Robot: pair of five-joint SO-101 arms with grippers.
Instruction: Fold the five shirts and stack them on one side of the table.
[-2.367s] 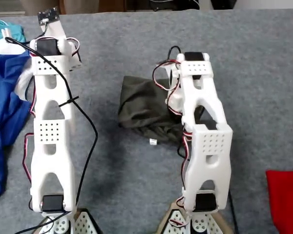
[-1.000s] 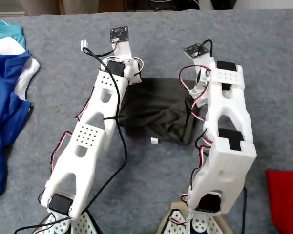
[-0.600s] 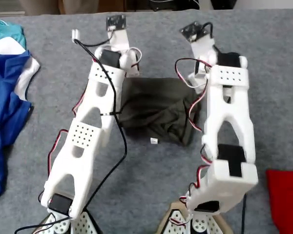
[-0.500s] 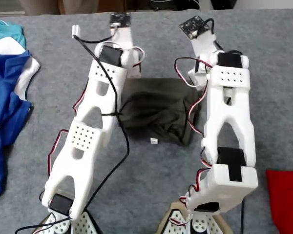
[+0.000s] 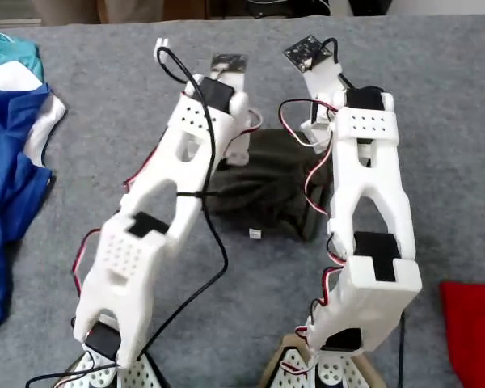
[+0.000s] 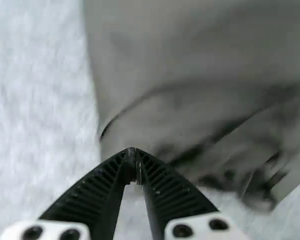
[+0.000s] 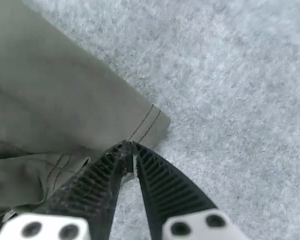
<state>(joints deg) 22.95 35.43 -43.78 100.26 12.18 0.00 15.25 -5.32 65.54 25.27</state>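
An olive-green shirt lay crumpled and partly folded near the middle of the grey felt-covered table, between the two arms, with a small white tag on the felt just beside its near edge. The left arm leaned in across the shirt's left side, and the right arm stood along its right side. In the left wrist view the left gripper had its ribbed fingers pressed together at the tips over the shirt's rumpled cloth, close to its edge; whether any fabric was pinched between them could not be made out. In the right wrist view the right gripper was likewise closed, tips meeting at the stitched hem by a corner of the shirt, and again a hold on the cloth could not be confirmed. A blue shirt with white parts lay heaped at the table's left edge, a teal garment beyond it at the far left corner. A red shirt lay at the near right edge, well apart from the olive one.
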